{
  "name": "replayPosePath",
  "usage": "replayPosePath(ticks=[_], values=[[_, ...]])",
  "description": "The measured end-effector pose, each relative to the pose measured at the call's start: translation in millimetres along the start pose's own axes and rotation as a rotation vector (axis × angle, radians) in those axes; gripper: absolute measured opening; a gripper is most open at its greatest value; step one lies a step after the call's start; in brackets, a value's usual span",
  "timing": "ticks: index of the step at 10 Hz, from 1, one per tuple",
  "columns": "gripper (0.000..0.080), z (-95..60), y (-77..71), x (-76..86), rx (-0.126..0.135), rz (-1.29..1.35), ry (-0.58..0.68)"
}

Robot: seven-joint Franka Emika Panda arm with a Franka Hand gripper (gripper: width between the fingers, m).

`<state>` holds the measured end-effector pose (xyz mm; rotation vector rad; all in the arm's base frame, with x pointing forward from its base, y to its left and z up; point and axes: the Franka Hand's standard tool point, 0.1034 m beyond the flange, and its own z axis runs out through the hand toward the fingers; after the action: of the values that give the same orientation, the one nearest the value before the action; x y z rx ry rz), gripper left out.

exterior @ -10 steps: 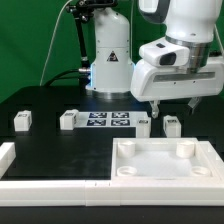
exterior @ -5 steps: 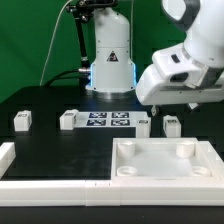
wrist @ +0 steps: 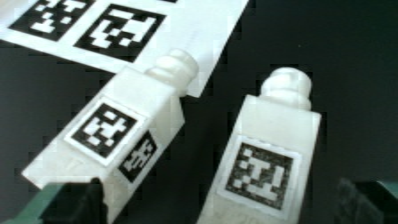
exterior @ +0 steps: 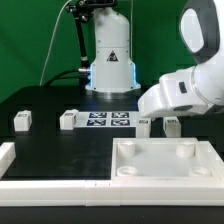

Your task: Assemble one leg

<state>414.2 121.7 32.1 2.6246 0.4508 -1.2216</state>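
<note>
White leg, black table alongside

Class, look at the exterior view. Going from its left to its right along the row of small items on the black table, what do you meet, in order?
first leg → second leg → marker board → third leg → fourth leg, partly behind the arm.

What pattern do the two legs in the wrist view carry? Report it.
Black-and-white square tags on one leg and the other leg; wrist view shows them best.
</note>
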Motion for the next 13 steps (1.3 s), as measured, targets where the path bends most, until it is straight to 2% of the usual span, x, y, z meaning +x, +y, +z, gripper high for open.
replayPosePath(ticks=[4, 5, 7, 8, 13], values=[[0.0649, 10.4, -7.8, 1.7, -0.01, -0.014, -0.035], [0.0649, 15.7, -8.4, -3.5, -0.017, -0.018, -0.107], [0.0649, 21.2, -9.8, -2.8, -0.024, -0.024, -0.246], [0.0649, 23.3, -10.9, 1.8, -0.024, -0.026, -0.274], [0.0649, 22.7, -11.8, 5.3, -0.022, -0.037, -0.251]])
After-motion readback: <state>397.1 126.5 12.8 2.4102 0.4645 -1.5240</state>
